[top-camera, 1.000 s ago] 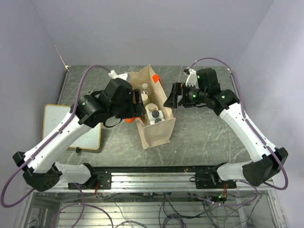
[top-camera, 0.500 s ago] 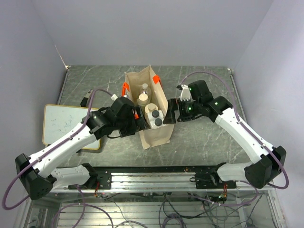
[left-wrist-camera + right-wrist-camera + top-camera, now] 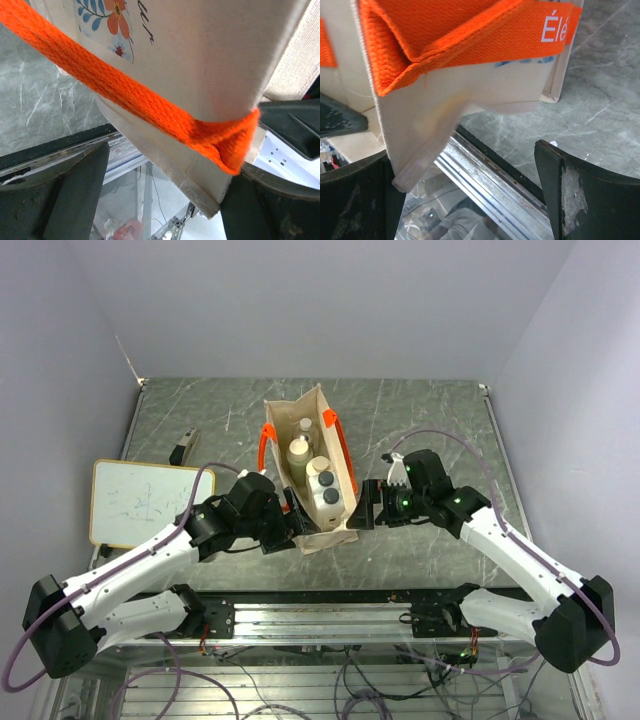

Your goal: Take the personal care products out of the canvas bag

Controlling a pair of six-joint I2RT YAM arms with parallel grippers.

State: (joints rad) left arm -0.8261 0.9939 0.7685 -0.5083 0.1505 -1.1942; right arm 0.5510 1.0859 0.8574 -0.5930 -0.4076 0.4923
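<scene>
The canvas bag [image 3: 325, 537] stands open on the grey marbled bench [image 3: 430, 430], its orange handles [image 3: 264, 445] splayed sideways. Inside are a cream-coloured bottle [image 3: 298, 452], a small clear bottle [image 3: 304, 426] and white dark-capped bottles [image 3: 326, 483]. The left pincer [image 3: 296, 525] and right pincer [image 3: 362, 508] flank the bag's near end. A whiteboard [image 3: 140, 502] lies to the left.

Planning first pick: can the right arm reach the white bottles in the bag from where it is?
Probably not: its open jaws sit low at the canvas bag's side; the cloth screens the white bottles. The open top looks free.
</scene>
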